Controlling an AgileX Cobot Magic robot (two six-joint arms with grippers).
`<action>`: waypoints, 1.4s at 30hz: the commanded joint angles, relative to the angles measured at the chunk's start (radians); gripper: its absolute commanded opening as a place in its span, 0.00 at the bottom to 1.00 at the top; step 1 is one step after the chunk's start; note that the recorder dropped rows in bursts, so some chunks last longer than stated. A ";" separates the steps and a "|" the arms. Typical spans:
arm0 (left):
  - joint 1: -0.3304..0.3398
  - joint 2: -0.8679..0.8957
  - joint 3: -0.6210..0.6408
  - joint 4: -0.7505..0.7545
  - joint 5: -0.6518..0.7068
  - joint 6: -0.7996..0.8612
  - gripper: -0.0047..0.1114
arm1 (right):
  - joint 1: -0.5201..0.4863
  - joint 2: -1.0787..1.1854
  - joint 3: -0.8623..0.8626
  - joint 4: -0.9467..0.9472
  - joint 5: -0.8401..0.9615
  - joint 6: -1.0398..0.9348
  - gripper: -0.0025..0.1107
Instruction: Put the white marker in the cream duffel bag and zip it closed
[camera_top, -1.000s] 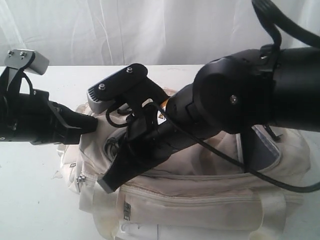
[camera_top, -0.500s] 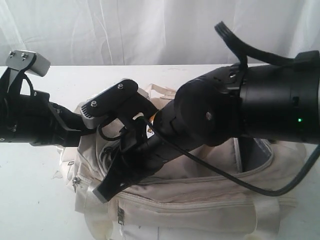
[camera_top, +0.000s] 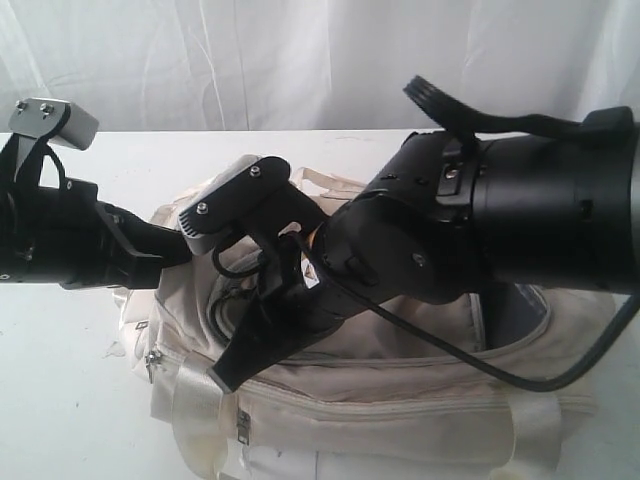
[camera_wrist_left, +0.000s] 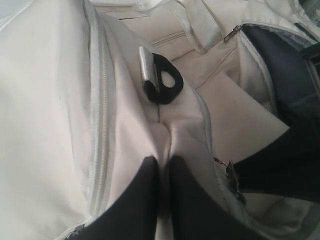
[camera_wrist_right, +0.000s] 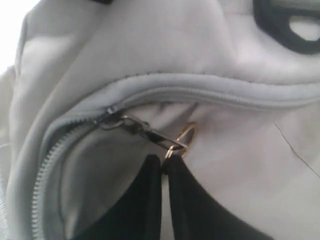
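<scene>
The cream duffel bag (camera_top: 400, 405) lies on the white table, its main grey zip (camera_wrist_right: 200, 94) partly undone and dark lining (camera_wrist_left: 280, 75) showing inside. My left gripper (camera_top: 176, 250) is at the bag's left end, shut on a pinched fold of cream fabric (camera_wrist_left: 164, 145). My right gripper (camera_top: 224, 376) reaches down across the bag's front left. Its fingers are shut, with the ring end of the metal zip pull (camera_wrist_right: 150, 132) caught at their tips (camera_wrist_right: 163, 161). The white marker is out of view.
A black clip (camera_wrist_left: 162, 80) with a metal bar sits on the fabric just beyond my left fingers. A side-pocket zip (camera_wrist_left: 97, 125) runs beside it. The right arm's bulky joints (camera_top: 420, 240) and cable hang over the bag. A white curtain (camera_top: 300, 60) backs the table (camera_top: 60, 400).
The right arm has swung lower and to the left over the bag, and the bag's left end has shifted slightly. The left arm has held still.
</scene>
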 joint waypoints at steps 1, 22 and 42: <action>0.003 -0.006 -0.002 -0.030 0.011 0.000 0.04 | 0.001 -0.029 0.003 -0.016 0.012 0.005 0.05; 0.003 -0.006 -0.002 -0.040 -0.017 0.000 0.04 | 0.001 -0.138 0.003 0.205 0.128 -0.202 0.05; 0.003 -0.004 -0.002 -0.046 -0.068 0.000 0.04 | 0.099 -0.201 0.003 0.217 0.108 -0.213 0.05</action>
